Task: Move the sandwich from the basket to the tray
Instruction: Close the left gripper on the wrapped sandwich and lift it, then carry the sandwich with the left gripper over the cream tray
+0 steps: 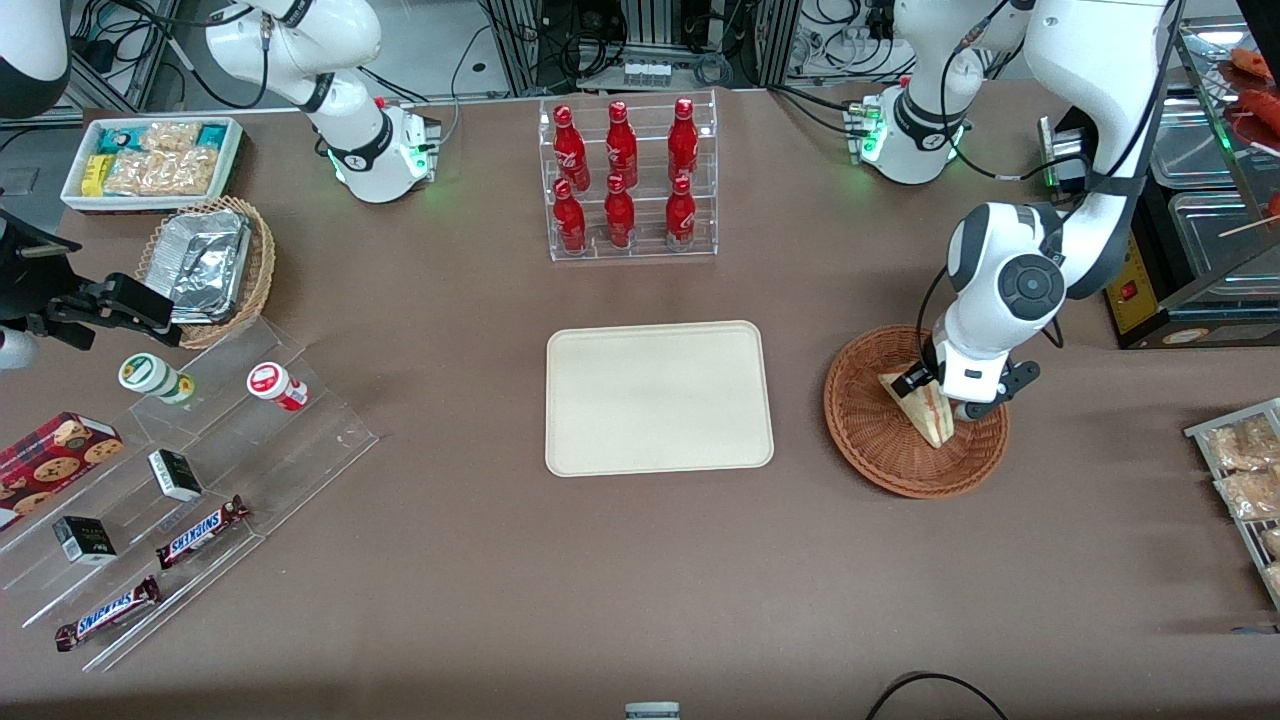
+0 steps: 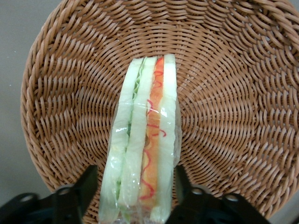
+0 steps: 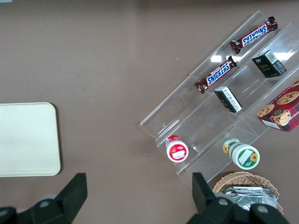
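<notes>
Down in basket [image 1: 880,440] | gripper [image 2: 133,189] fingers spread, straddling wrapped sandwich [image 2: 142,140], apparently not clamped | likely light, soft, film slippery: pinch bread faces gently | tray [image 1: 658,397] bare

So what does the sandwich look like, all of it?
The sandwich is a wedge of pale bread with green and orange-red filling stripes, in clear shiny wrap. It stands on edge in the brown woven basket, beside the tray. The gripper is down around it, one black finger on each side.
</notes>
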Action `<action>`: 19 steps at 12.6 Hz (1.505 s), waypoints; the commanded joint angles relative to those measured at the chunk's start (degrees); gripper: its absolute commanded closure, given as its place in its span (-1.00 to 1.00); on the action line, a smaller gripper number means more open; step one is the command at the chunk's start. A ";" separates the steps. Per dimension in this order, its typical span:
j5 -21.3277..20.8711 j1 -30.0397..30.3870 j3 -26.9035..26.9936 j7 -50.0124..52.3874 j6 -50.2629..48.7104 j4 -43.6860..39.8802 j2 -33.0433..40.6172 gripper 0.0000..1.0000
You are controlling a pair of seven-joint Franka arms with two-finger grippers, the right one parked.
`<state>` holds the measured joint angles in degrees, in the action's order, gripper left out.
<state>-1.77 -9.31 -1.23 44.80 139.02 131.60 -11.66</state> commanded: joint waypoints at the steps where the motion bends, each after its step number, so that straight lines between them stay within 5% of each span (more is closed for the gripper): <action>1: 0.01 0.08 0.17 0.20 -1.46 -0.63 1.46 0.95; 7: 0.01 -0.89 -1.13 -4.87 -23.50 -14.07 1.47 0.95; 13: -0.16 -1.76 -13.26 -6.83 -25.28 -23.55 -5.63 0.93; 19: -0.96 -14.67 -13.80 5.02 -25.91 -35.34 -16.27 0.93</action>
<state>-1.88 -20.61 -15.43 45.92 114.88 101.58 -24.06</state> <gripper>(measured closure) 0.855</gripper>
